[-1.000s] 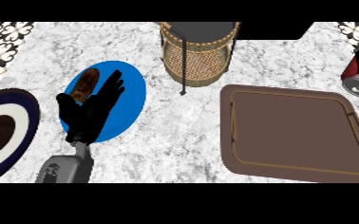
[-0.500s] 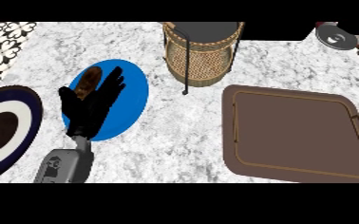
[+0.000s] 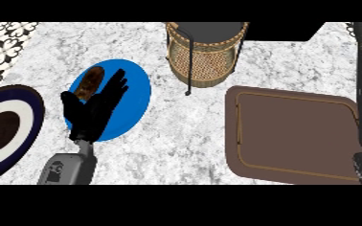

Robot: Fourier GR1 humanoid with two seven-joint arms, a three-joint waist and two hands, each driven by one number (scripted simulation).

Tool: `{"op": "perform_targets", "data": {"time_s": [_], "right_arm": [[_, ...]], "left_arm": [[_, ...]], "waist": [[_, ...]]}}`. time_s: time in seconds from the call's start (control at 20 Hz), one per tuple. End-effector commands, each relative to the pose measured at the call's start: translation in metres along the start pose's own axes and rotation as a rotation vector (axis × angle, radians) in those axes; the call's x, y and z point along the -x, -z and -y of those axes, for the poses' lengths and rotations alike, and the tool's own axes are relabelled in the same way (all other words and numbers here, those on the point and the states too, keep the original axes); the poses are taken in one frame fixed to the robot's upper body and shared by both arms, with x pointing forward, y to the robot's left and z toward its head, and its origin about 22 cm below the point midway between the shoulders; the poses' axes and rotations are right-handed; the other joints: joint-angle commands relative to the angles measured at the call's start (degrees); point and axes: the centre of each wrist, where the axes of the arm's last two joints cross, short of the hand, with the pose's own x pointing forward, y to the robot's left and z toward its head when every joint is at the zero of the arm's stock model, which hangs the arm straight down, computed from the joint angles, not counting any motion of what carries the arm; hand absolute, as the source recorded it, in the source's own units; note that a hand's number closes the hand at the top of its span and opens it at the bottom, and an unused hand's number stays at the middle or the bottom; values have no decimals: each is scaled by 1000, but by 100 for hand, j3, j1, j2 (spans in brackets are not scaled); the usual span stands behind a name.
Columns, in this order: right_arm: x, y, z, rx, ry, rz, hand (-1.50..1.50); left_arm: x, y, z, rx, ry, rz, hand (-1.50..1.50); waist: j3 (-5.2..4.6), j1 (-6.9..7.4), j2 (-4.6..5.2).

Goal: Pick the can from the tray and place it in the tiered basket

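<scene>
Marble counter (image 3: 176, 134), brown tray (image 3: 297, 134), wicker basket (image 3: 205, 52)

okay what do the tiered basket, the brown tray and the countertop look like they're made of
Tiered basket: woven wicker or rattan, by its tan lattice, on a thin dark frame, probably metal. Tray: matte brown, likely plastic or wood; no grain shows. Countertop: marble-like stone, white with grey veining.
</scene>
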Motion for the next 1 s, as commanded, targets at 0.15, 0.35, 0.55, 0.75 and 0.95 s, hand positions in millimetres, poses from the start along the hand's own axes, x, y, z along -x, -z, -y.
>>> {"op": "perform_targets", "data": {"time_s": [0.15, 0.35, 0.55, 0.75, 0.95], "right_arm": [[7, 40, -51, -32, 60, 7, 150], [-22, 55, -74, -37, 79, 24, 150], [-7, 62, -126, -65, 112, 3, 150], [-3, 64, -153, -86, 417, -36, 150], [-19, 71, -164, -143, 477, 49, -150]], "left_arm": [[0, -1, 8, 8, 1, 13, 0], [-11, 7, 3, 23, -5, -8, 0], [1, 0, 1, 24, 10, -2, 0], [-3, 12, 11, 39, 1, 3, 0], [-12, 8, 20, 57, 11, 19, 0]], "waist": [[4, 1, 8], [3, 8, 8], [3, 37, 19], [4, 132, 80], [6, 217, 76]]}}
